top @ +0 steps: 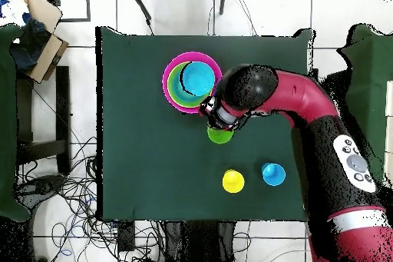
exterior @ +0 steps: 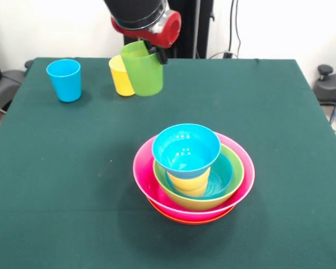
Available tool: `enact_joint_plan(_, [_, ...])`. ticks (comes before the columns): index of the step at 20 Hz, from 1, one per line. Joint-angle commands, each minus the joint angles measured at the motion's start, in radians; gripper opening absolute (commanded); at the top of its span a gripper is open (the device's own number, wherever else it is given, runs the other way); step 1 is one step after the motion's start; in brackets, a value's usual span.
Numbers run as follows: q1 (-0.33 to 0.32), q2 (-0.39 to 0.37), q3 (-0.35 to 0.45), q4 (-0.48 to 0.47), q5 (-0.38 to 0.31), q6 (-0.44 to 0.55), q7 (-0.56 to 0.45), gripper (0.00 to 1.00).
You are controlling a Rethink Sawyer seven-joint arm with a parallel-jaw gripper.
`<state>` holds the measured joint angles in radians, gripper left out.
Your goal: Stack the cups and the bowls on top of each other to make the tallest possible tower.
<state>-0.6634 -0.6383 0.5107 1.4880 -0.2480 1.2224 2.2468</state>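
My gripper is shut on the rim of the green cup and holds it tilted above the table's far side. In the overhead view the cup shows just below my wrist, beside the tower. The yellow cup stands behind it and the light blue cup to its left. The tower has an orange bowl at the base, then the pink bowl, the lime green bowl, a blue bowl, the yellow-orange cup and a blue bowl on top.
The green table ends close to the tower's front. In the overhead view the yellow cup and light blue cup stand near my base. A cardboard box and cables lie beyond the table's edge.
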Motion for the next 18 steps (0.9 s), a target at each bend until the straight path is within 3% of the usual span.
enact_joint_plan(1, [0.059, 0.054, 0.036, -0.169, -0.011, 0.07, -0.098, 0.0])
enact_joint_plan(5, [0.102, 0.082, 0.019, -0.234, -0.02, 0.08, -0.058, 0.0])
enact_joint_plan(12, [0.169, 0.115, 0.0, -0.403, -0.012, 0.228, -0.014, 0.0])
enact_joint_plan(18, [0.213, 0.17, -0.019, -0.543, -0.07, 0.245, -0.034, 0.0])
